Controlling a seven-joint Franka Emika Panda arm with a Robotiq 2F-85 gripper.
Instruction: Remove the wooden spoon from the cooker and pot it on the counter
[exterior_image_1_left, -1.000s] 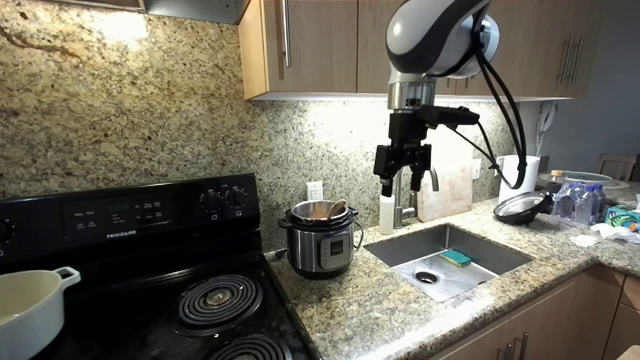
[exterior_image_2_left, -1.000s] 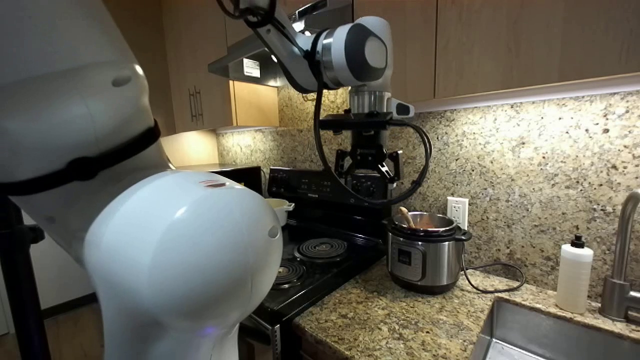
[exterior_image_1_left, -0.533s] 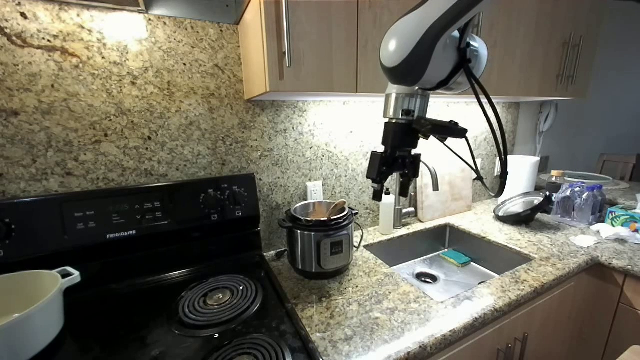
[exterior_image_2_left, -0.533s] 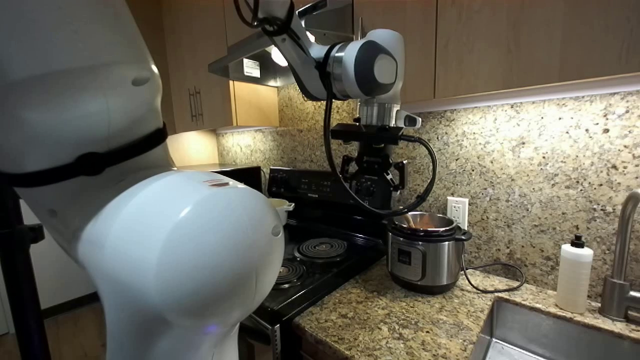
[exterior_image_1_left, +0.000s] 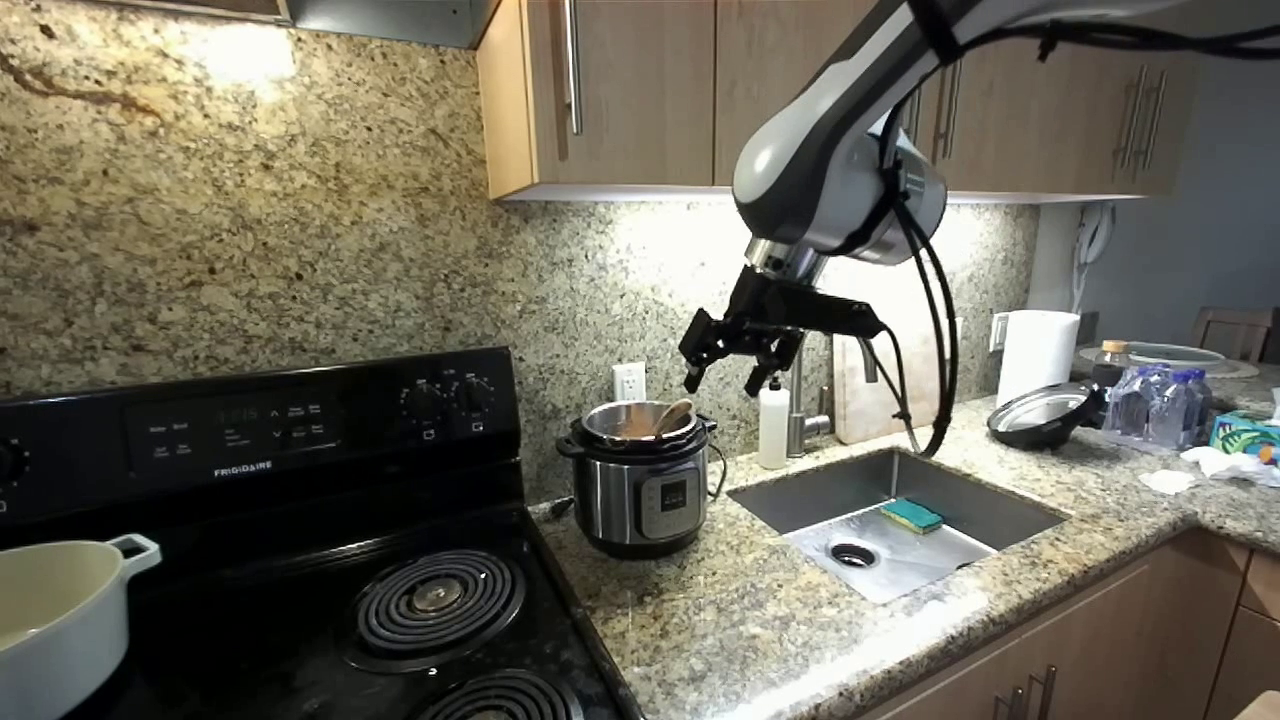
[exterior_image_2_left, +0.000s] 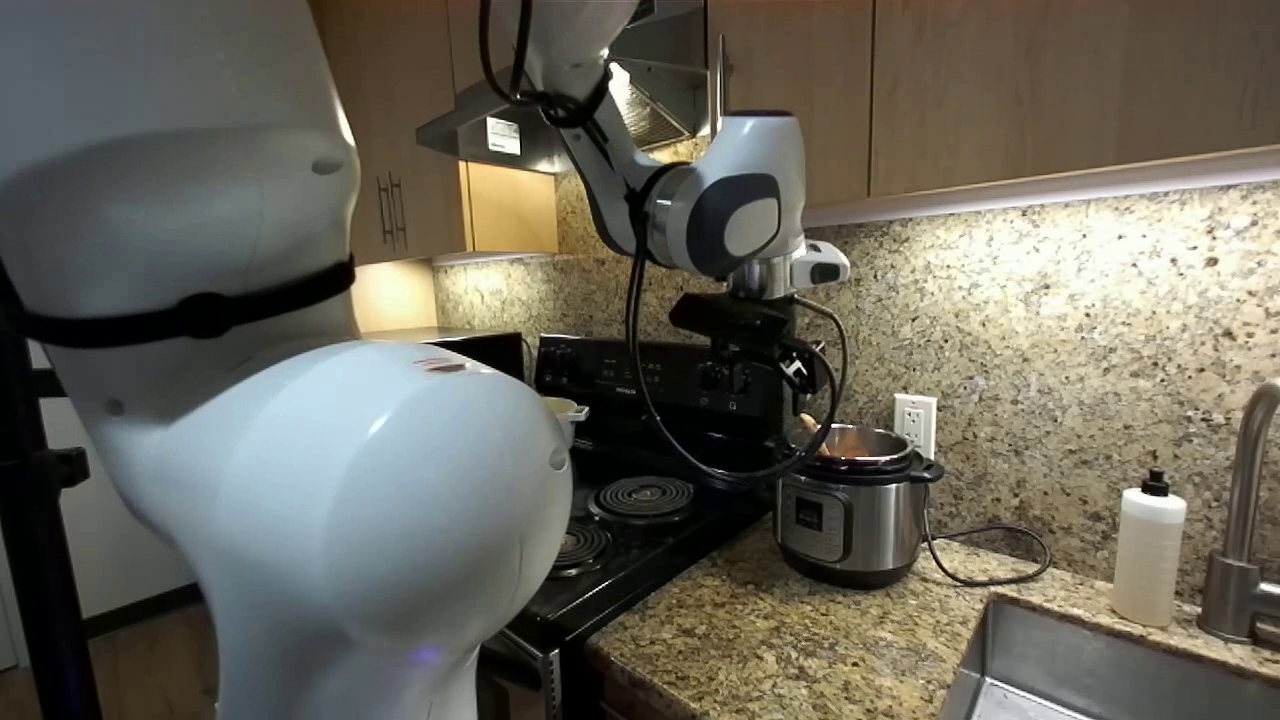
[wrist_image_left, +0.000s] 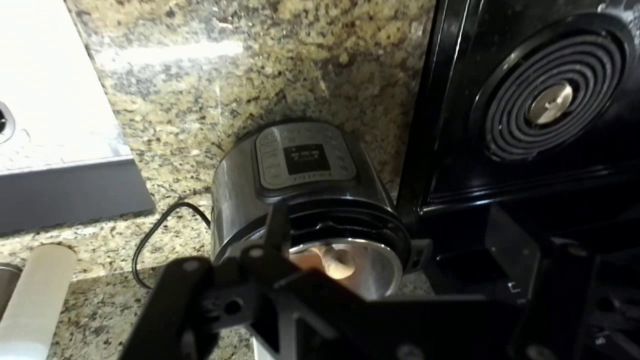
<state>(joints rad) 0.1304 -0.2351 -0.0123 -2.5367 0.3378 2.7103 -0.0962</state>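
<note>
Speckled tan-and-brown granite covers the backsplash (exterior_image_1_left: 250, 230) and the counter (exterior_image_1_left: 720, 610) below it, with pale wooden cupboards (exterior_image_1_left: 630, 110) mounted above. Next in size is the black coil-burner stove (exterior_image_1_left: 260, 620), a cream-coloured pot (exterior_image_1_left: 85, 635) standing on it; then comes the white-and-grey robot arm (exterior_image_1_left: 805, 145), bent over the counter. The steel sink (exterior_image_1_left: 915, 565) is set into the counter, and between it and the stove stands the cooker (exterior_image_1_left: 612, 500), upright and open-topped, with orange-red food (wrist_image_left: 306, 259) showing inside. Black and tilted, the gripper (exterior_image_1_left: 723, 383) hangs higher than the cooker's rim, apart from it. Its fingers (wrist_image_left: 510, 250) are spread wide, with backsplash showing through the gap in an exterior view; both are clear of the cooker and of the wooden spoon (exterior_image_1_left: 673, 414). A pale bottle (exterior_image_1_left: 773, 430) stands at the back edge of the sink. The spoon leans at a slant inside the cooker, its rounded upper end at the rim and its lower part running down toward the food. Smaller still, a green-and-yellow sponge (exterior_image_1_left: 912, 515) lies in the sink.
</note>
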